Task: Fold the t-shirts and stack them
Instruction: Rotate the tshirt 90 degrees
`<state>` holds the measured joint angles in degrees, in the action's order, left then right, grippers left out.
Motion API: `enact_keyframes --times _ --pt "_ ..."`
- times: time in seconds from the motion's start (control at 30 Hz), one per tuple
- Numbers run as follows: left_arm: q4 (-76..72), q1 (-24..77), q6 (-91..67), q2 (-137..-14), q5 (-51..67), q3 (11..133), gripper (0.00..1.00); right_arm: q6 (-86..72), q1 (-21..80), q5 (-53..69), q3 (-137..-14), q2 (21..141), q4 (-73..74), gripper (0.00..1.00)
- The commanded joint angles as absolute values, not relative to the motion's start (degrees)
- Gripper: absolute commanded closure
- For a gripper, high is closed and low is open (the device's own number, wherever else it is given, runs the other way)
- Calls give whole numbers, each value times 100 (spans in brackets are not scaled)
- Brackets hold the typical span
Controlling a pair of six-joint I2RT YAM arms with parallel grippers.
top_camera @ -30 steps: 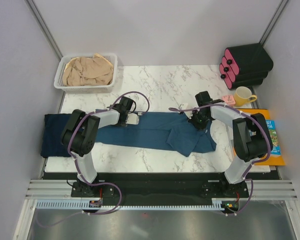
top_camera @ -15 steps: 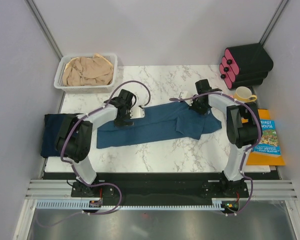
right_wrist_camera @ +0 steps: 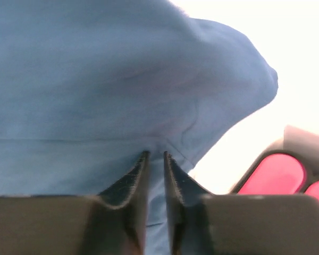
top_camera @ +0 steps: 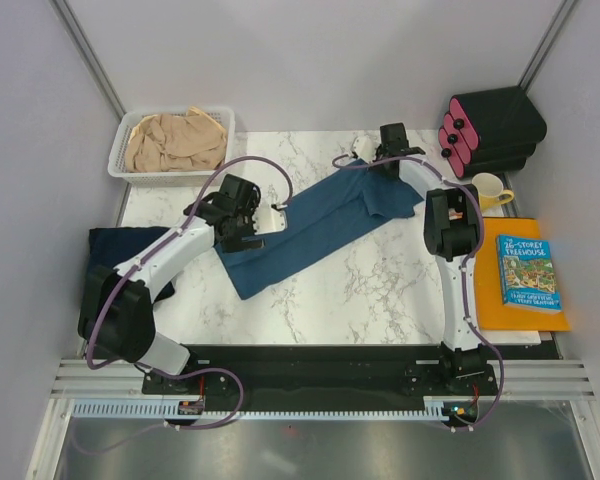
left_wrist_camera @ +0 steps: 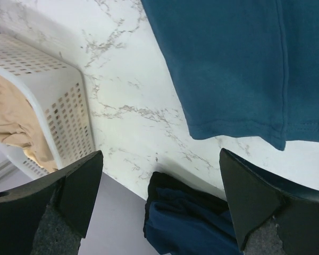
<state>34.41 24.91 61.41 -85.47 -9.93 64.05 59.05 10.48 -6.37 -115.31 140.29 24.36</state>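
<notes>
My left gripper (left_wrist_camera: 159, 183) spreading wide, empty above teal t-shirt (top_camera: 310, 225); right gripper (right_wrist_camera: 154, 159) cracking apart, grip unclear; shirt swinging diagonal, awaiting fold.

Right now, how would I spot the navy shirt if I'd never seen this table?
Start at the marble table and go to its left edge, nearer the arms than the white basket. The navy shirt lies there bundled, darker than the teal shirt spread across the middle and the beige one in the basket.
</notes>
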Motion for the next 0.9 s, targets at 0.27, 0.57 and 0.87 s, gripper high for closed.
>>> enact_keyframes --times 0.27,0.57,0.87 --pt "3551 2531 5871 -8139 -563 5959 3 4844 1265 -58 -10521 11850 2274 60" --pt "2156 2417 5575 -8130 -957 5713 4 4361 2231 2214 -9765 11390 4069 100" --pt "721 1407 3897 -7472 -1749 5669 0 3472 2540 3023 -11011 12874 4052 100"
